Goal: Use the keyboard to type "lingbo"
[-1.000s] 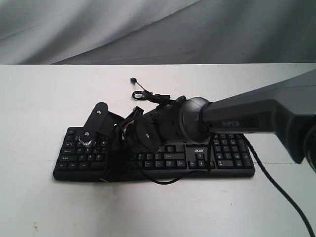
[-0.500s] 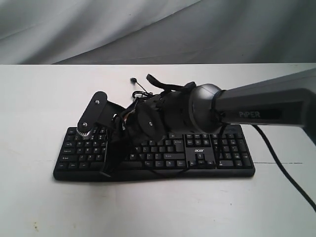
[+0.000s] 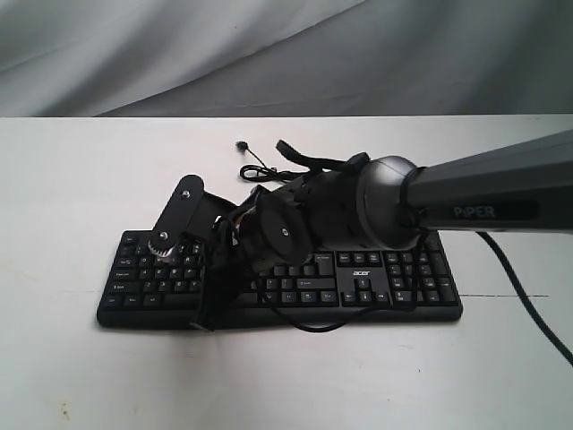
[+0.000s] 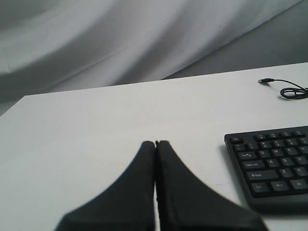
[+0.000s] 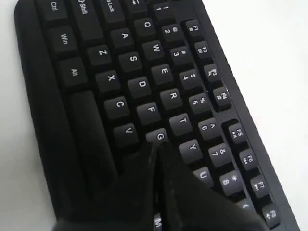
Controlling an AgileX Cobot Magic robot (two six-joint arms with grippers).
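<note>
The black keyboard (image 3: 407, 279) lies across the white table, with its thin cable (image 3: 269, 171) coiled behind it. My right gripper (image 3: 209, 309) reaches over from the right and points down at the keyboard's left half. In the right wrist view that gripper (image 5: 156, 145) is shut and empty, with its joined tips at the edge of the G key (image 5: 159, 136); the M key shows just under the fingers. My left gripper (image 4: 155, 143) is shut on nothing. It hangs over bare table beside the Esc end of the keyboard (image 4: 269, 168) and is outside the exterior view.
The cable's plug (image 3: 240, 145) rests loose on the table behind the keyboard, and the left wrist view shows that plug (image 4: 264, 81) too. A grey cloth backdrop (image 3: 269, 54) closes off the far table edge. A thick black arm cable (image 3: 510, 296) trails to the right.
The right arm lifted slightly and stayed raised over the keys. Its wrist ended a little further right along the keyboard.
</note>
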